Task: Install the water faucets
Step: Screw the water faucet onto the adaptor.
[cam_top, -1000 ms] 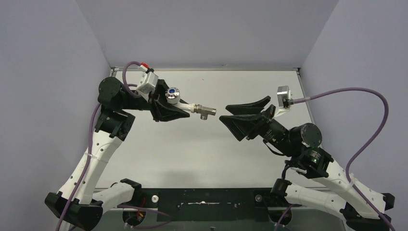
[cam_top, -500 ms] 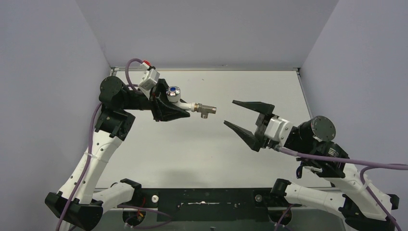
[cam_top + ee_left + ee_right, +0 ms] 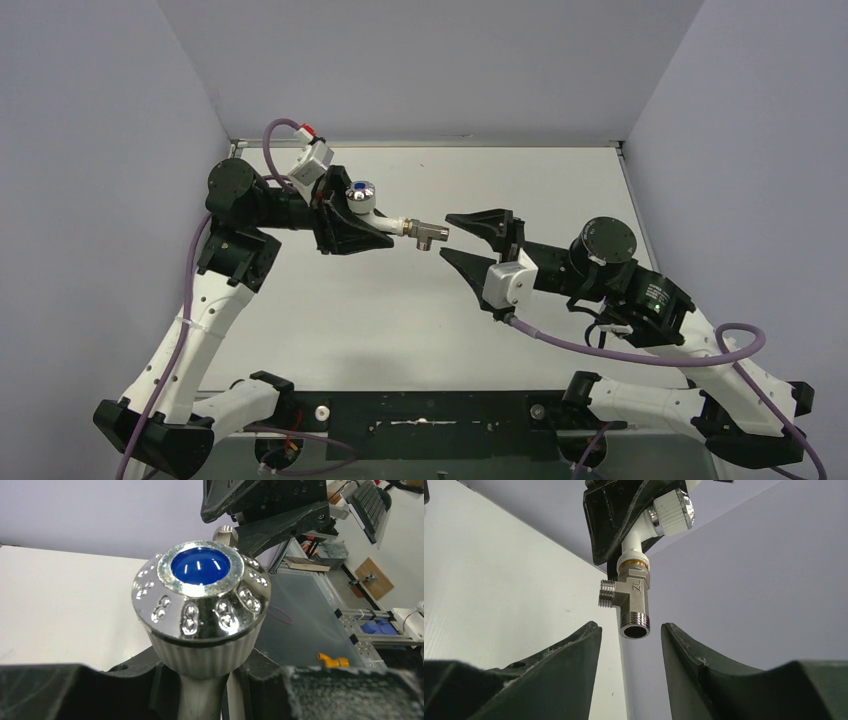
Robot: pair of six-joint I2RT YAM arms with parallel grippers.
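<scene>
Chrome-knobbed faucet point(image 3: 362, 194) is clamped in the left gripper point(image 3: 372, 225), off the table point(image 3: 330, 320), with the fitting point(image 3: 430, 233) on its outlet end. Right gripper point(image 3: 446, 237) is at the fitting's tip, jaws apart, no contact.

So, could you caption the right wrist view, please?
Open right jaws facing the threaded fitting on the white tap body.

Top view looks down; both wrist views closely share the faucet point(image 3: 633, 587).
</scene>
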